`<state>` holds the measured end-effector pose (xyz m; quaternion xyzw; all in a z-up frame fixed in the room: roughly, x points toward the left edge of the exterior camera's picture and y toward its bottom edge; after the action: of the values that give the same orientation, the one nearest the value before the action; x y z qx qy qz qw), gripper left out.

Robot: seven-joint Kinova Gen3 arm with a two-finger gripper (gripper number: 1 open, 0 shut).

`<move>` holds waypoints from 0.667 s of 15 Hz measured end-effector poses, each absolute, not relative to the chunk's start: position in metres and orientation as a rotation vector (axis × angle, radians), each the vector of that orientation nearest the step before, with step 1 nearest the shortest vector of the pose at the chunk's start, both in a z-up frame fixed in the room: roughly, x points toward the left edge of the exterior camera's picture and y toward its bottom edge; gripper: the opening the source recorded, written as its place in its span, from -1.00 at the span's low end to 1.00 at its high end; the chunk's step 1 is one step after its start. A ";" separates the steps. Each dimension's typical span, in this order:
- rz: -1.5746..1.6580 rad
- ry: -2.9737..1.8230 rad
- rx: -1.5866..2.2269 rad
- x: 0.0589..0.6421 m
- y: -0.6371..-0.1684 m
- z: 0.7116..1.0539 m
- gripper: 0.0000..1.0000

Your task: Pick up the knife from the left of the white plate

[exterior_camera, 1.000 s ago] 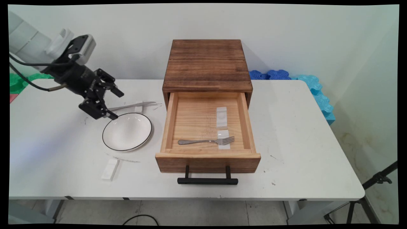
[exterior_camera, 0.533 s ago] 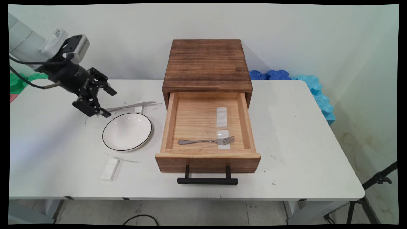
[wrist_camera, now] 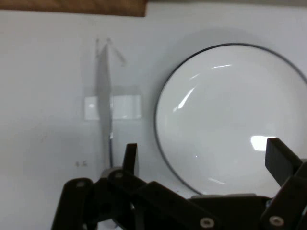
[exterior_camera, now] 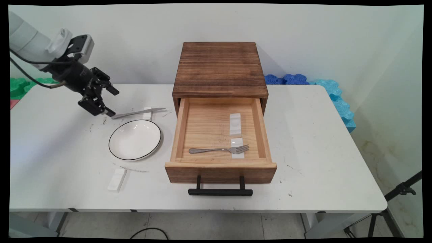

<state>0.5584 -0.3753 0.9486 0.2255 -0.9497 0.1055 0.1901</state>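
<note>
Hovering with its fingers spread wide and empty, the gripper (exterior_camera: 110, 102) hangs high over the table near the handle end of the knife (exterior_camera: 138, 112), which lies on the bench (exterior_camera: 320, 141) behind the white plate (exterior_camera: 135, 139), beside the open wooden drawer (exterior_camera: 219, 135).

A plain pale wall (exterior_camera: 135, 40) stands behind the white table (exterior_camera: 320, 152). Blue foam pieces (exterior_camera: 324, 91) lie along the table's far right edge, and green ones (exterior_camera: 20, 86) at far left. Below the near edge shows a grey tiled floor (exterior_camera: 209, 226), with a black tripod (exterior_camera: 388, 209) at right.
</note>
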 end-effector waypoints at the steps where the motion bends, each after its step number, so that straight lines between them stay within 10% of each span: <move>1: 0.301 -2.670 0.640 0.561 -0.378 0.947 1.00; 10: 0.357 -2.686 0.713 0.592 -0.417 0.920 1.00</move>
<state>0.5917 -0.4167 0.9198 0.2507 -0.9448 0.1256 0.1693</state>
